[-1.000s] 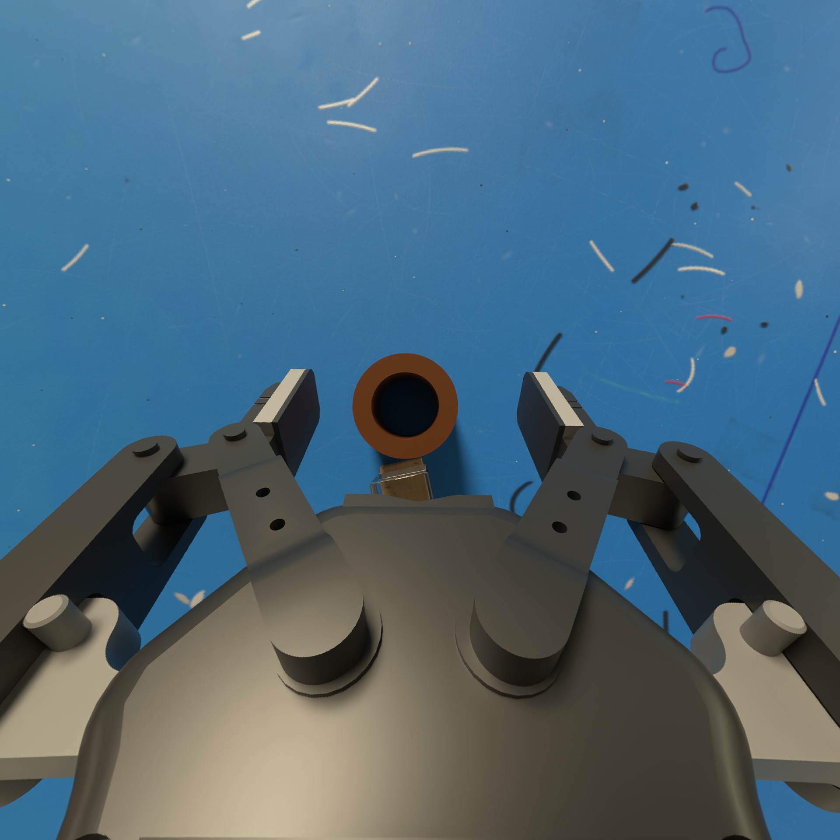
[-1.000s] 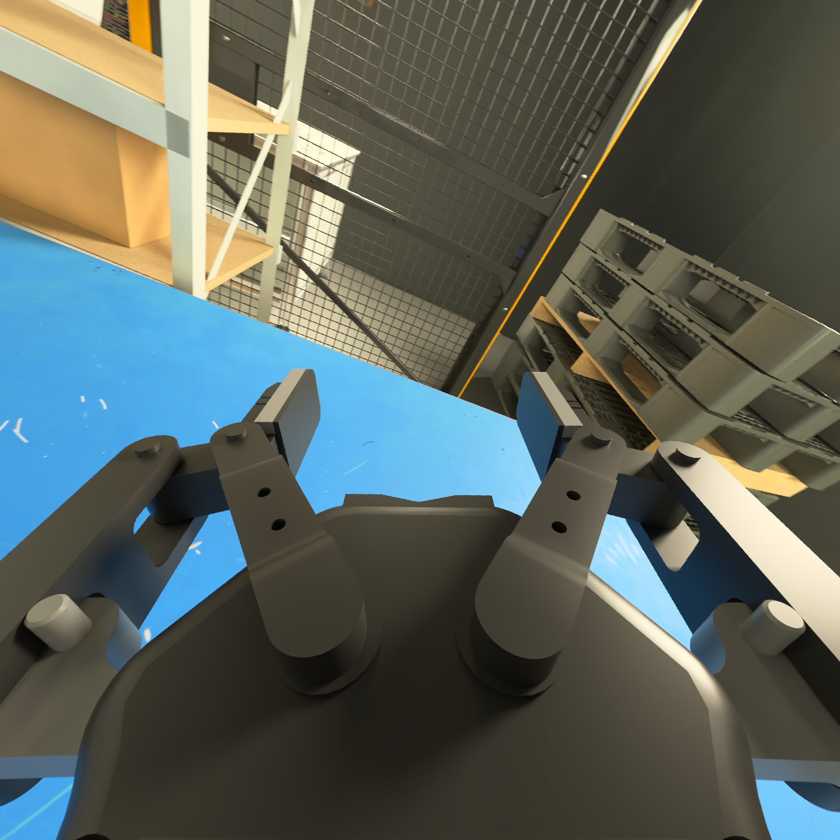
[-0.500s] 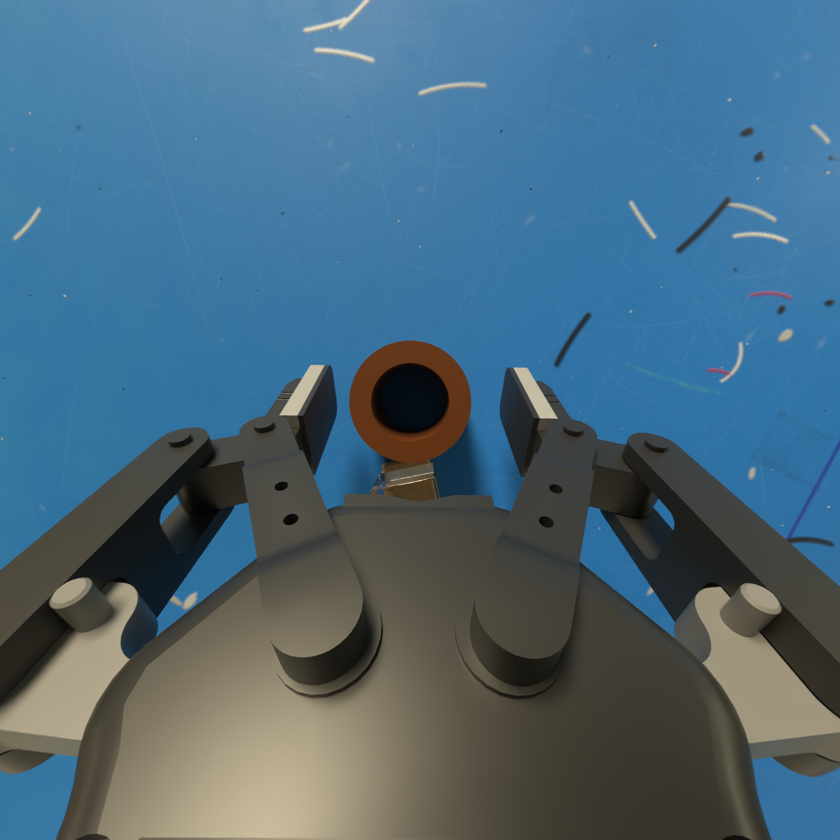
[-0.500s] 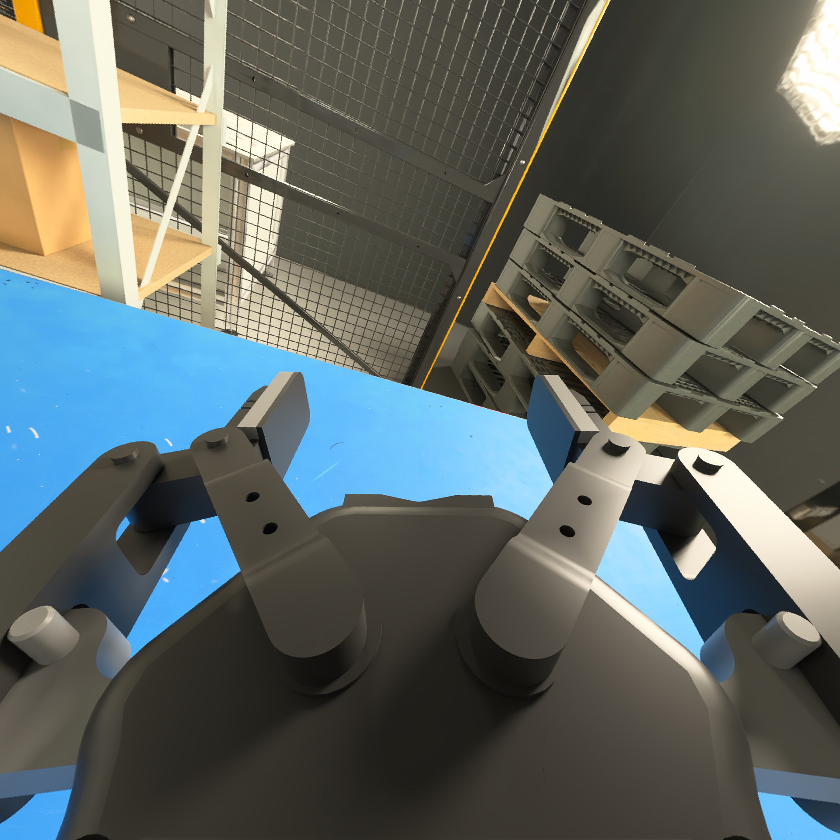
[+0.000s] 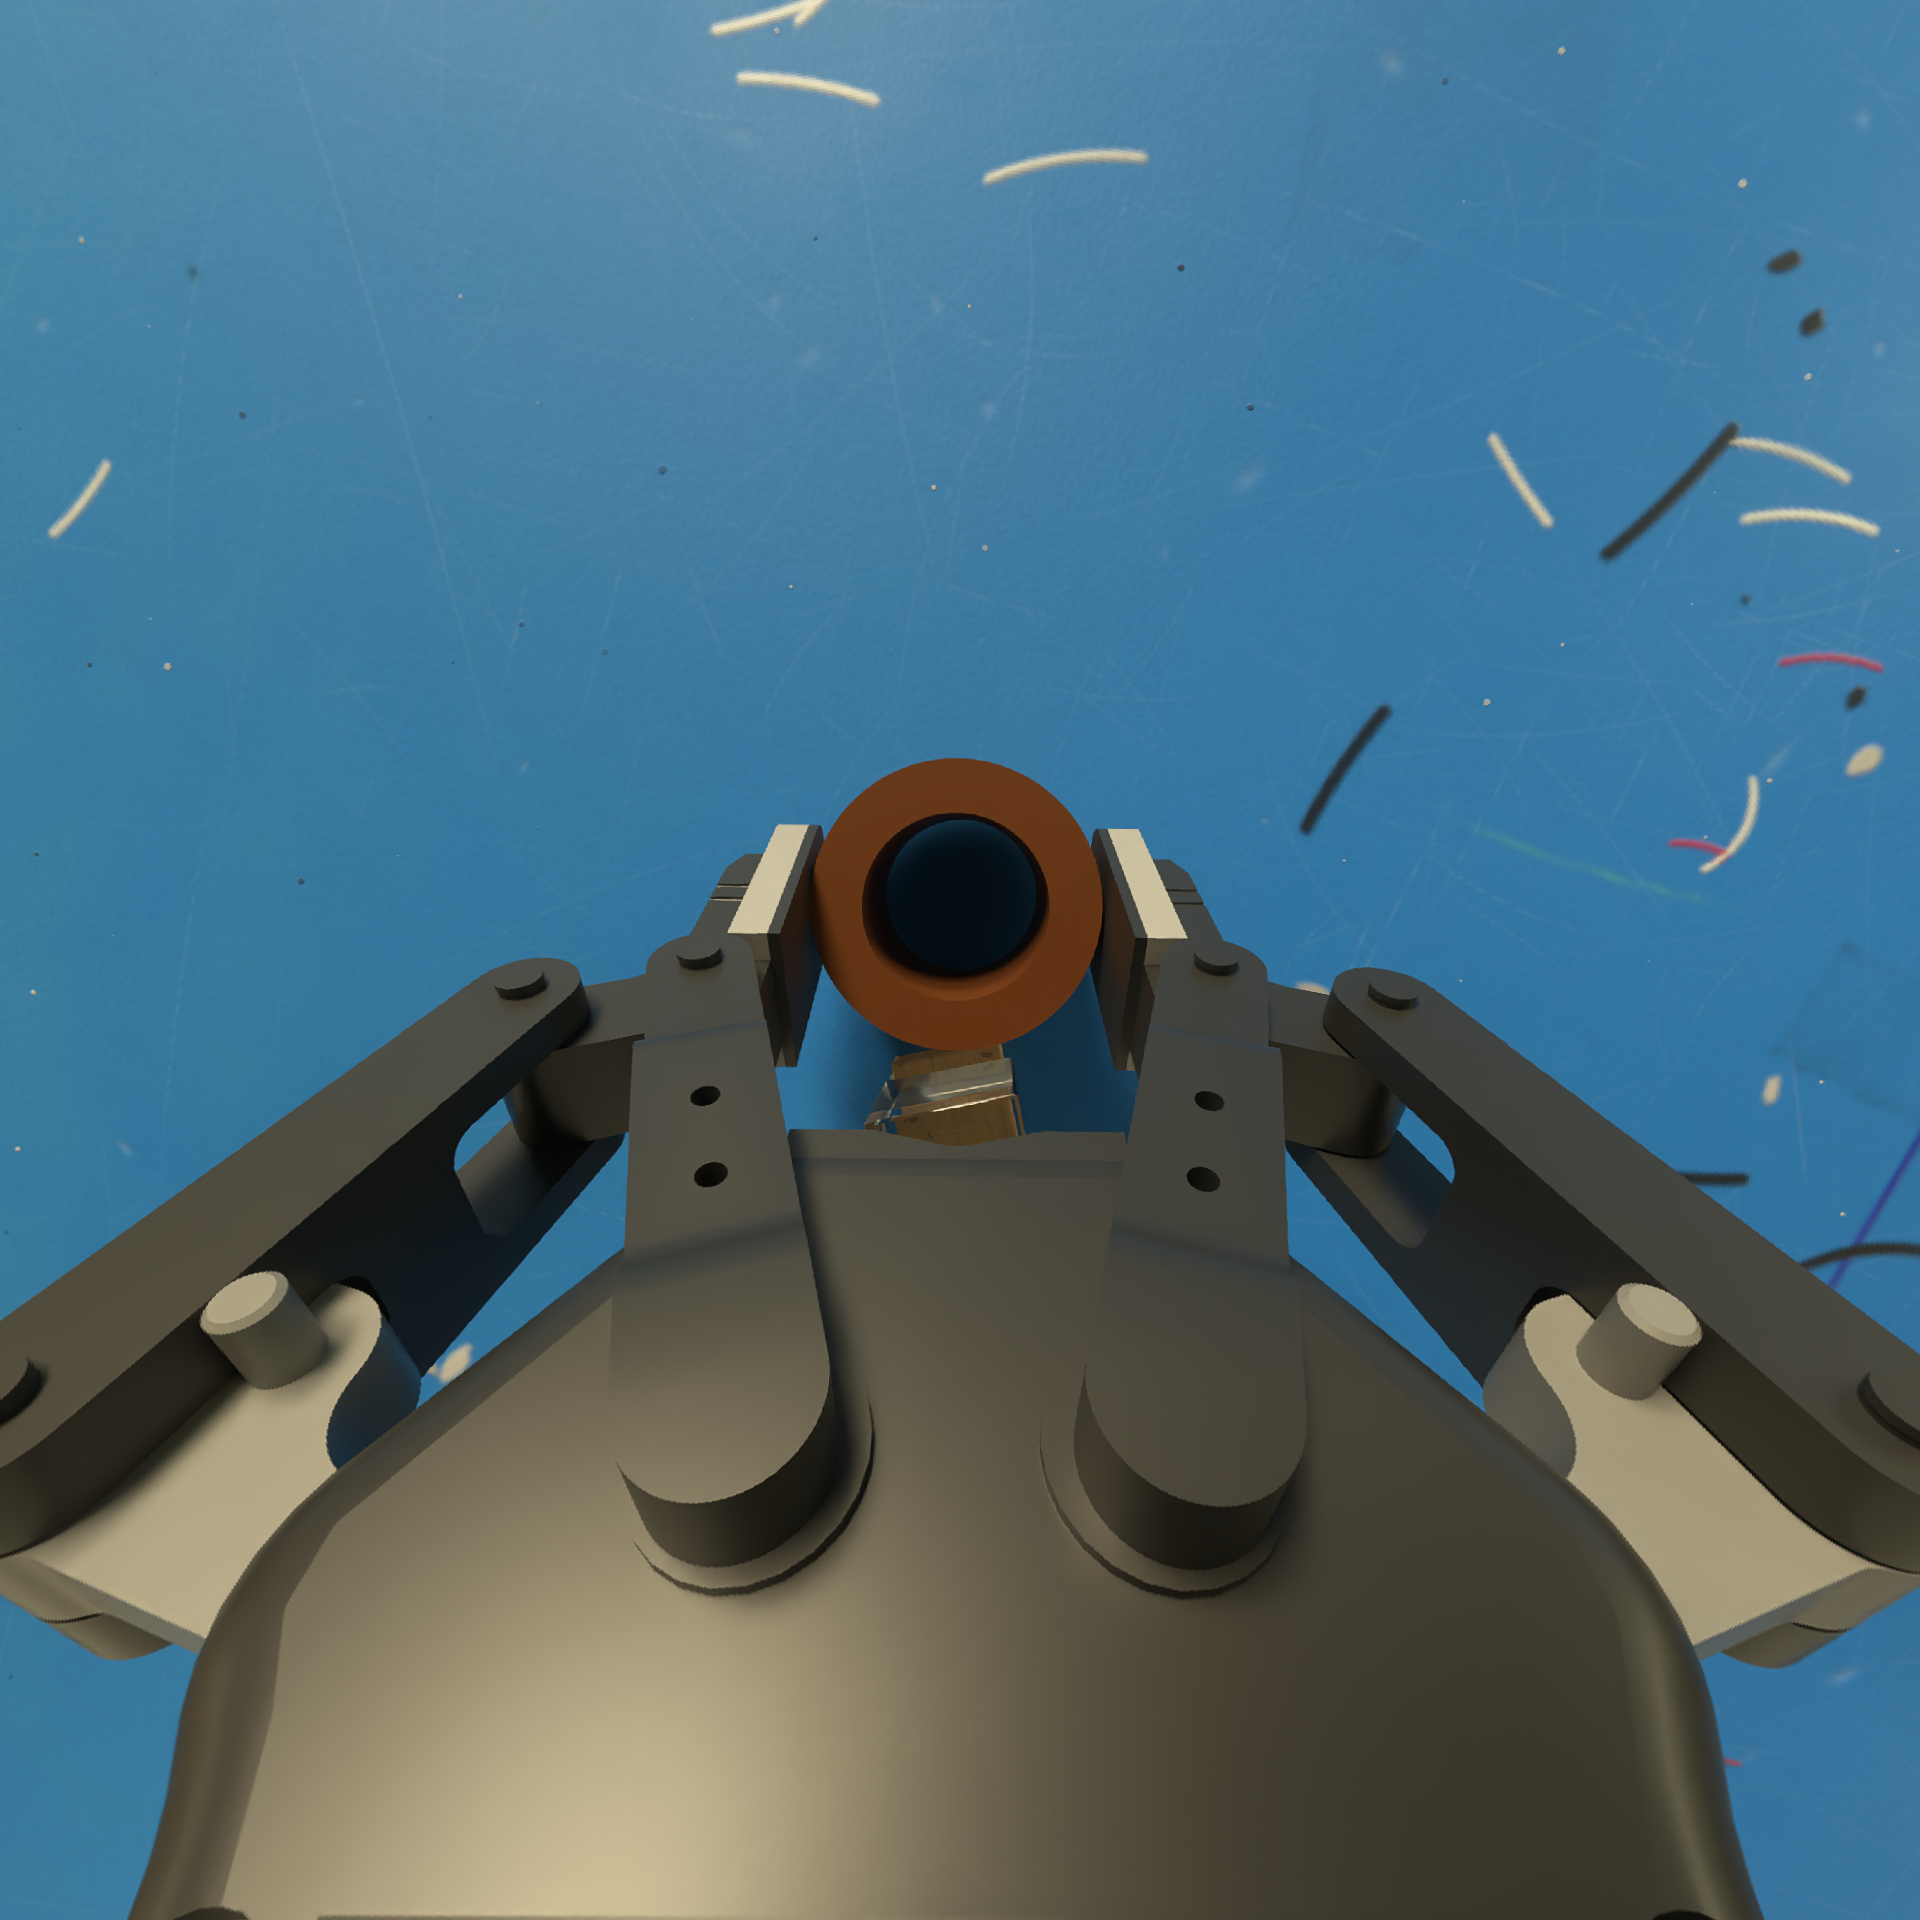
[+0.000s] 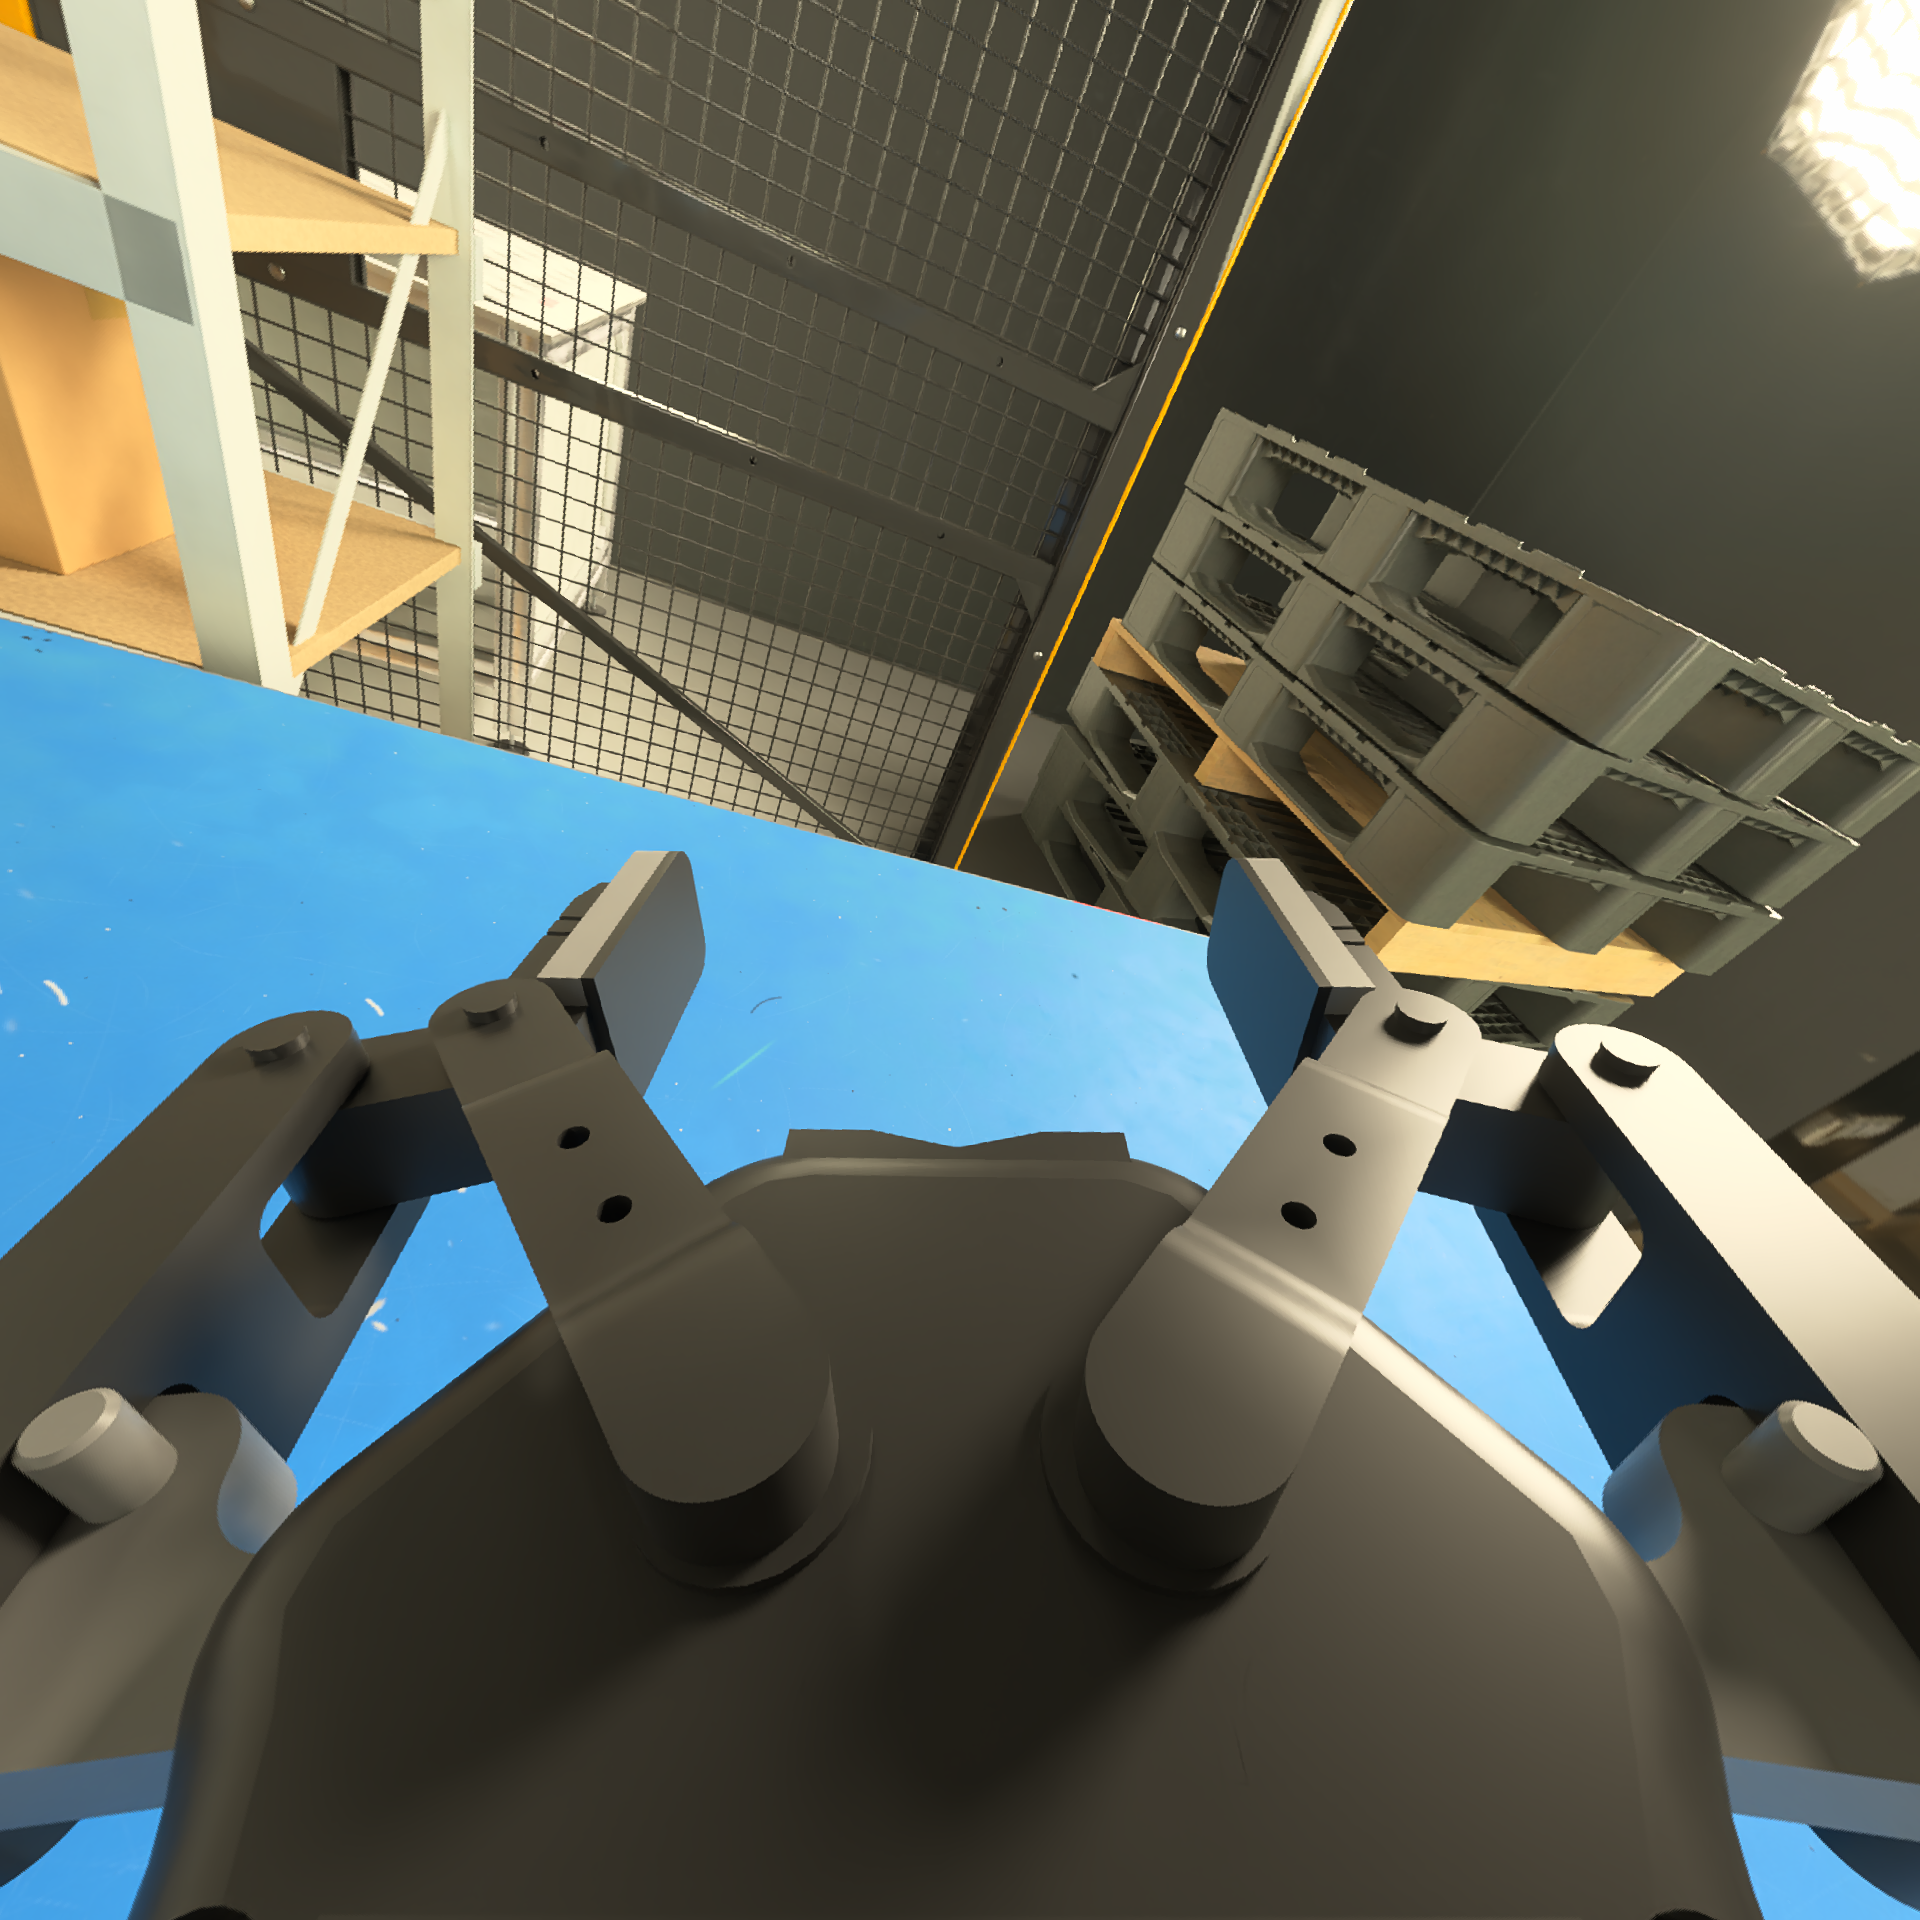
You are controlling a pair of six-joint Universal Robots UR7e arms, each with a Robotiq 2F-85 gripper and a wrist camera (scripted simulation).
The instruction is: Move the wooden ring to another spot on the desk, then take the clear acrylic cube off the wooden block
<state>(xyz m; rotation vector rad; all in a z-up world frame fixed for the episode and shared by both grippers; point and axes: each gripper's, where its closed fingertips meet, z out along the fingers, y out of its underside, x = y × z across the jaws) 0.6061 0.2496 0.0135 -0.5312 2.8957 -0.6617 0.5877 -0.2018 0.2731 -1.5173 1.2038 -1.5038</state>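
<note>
A brown wooden ring [image 5: 956, 792] lies flat on the blue desk [image 5: 623, 468] in the left wrist view. My left gripper [image 5: 956, 920] is shut on it, with a pad pressed against each side of the ring. Just in front of the ring, on the side toward the gripper body, mostly hidden by the gripper body, a clear acrylic cube [image 5: 935, 1081] sits on a wooden block [image 5: 977, 1124]. My right gripper [image 6: 956, 935] is open and empty, held above the desk [image 6: 312, 883] near its far edge.
Pale and dark scratch marks [image 5: 1662, 494] cover the desk. In the right wrist view, wooden shelving [image 6: 208, 416], a wire mesh fence [image 6: 779, 416] and stacked grey pallets [image 6: 1507, 707] stand beyond the desk edge.
My left gripper's jaws have closed from wide open onto the ring, and the gripper has come closer to the desk. The right wrist view has shifted slightly; that gripper stays open.
</note>
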